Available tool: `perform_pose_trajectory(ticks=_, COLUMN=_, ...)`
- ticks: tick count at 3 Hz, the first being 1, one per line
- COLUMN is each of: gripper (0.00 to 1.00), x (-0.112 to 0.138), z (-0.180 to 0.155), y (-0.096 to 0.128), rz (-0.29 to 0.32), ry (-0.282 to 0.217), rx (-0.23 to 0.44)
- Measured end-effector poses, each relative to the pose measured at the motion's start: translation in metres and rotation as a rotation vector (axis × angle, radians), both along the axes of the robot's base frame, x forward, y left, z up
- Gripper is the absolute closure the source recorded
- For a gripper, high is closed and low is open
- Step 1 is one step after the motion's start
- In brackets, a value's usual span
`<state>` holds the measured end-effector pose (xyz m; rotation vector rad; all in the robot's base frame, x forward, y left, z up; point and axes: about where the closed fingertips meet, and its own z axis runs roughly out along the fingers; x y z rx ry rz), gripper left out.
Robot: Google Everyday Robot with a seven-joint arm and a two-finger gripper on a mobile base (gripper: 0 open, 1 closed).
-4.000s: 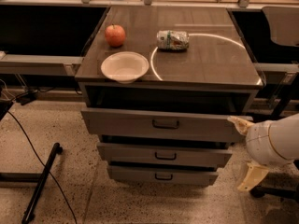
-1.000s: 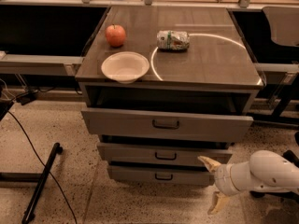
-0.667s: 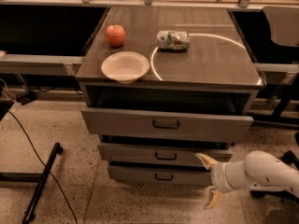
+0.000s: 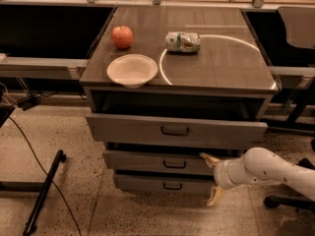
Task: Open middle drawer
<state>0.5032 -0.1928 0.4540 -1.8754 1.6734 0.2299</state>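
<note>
The middle drawer (image 4: 157, 161) is a grey front with a small dark loop handle (image 4: 174, 164), set between the wider top drawer (image 4: 147, 129), which is pulled out a little, and the narrower bottom drawer (image 4: 157, 183). My gripper (image 4: 211, 177) is on a white arm coming in from the right. It sits at the right end of the middle drawer's front, well to the right of the handle. Its two tan fingers (image 4: 208, 159) are spread apart, one above the other, and hold nothing.
The cabinet top (image 4: 221, 58) bears a red apple (image 4: 122, 36), a white bowl (image 4: 132, 70) and a crushed can (image 4: 182, 42) lying on its side. A black stand leg (image 4: 44, 193) and cable lie on the floor at left. A chair base (image 4: 288, 200) is at right.
My arm has come down from beside the top drawer's right end and moved left, so the gripper now sits at the middle drawer's right end. The drawers have not moved.
</note>
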Motion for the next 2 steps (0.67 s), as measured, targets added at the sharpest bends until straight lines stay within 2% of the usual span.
perform_pose_trajectory(ticks=2, gripper=0.0, x=0.031, z=-0.035, y=-0.01, rz=-0.076, ry=0.061, rx=0.0)
